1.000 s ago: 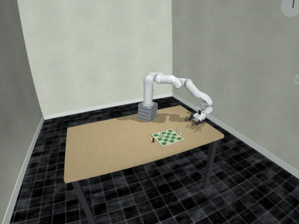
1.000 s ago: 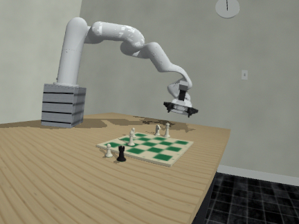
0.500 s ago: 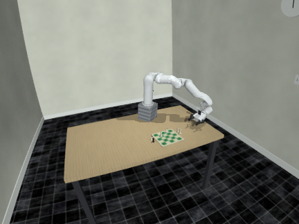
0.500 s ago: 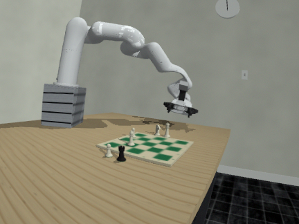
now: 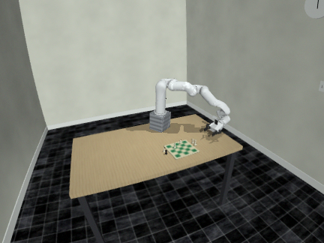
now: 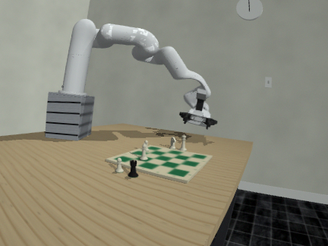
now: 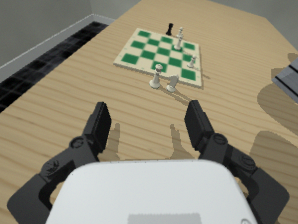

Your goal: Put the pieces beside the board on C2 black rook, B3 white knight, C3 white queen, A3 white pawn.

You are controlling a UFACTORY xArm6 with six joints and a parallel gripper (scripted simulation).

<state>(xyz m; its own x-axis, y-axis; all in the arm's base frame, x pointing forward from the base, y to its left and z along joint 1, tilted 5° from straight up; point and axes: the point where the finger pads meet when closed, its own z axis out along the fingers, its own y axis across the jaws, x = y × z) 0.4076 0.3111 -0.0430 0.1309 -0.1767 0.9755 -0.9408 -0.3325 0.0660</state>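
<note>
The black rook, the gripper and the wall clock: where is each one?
black rook (image 6: 133, 168), exterior view, on its body.
gripper (image 7: 150, 120), wrist view, midway between its open fingertips, nothing held.
wall clock (image 6: 249, 8), exterior view, on its face.

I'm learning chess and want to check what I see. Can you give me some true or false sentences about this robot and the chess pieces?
1. The gripper is holding a chess piece. False: its fingers are wide open with nothing between them.
2. The black rook stands on the table beside the board, not on a square. True.
3. A white pawn stands right next to the black rook. True.
4. All the pieces are lying on their sides. False: every piece in view stands upright.
5. The gripper hangs in the air above the table, near the board's far side. True.
6. The board's squares are red and white. False: they are green and cream.
</note>
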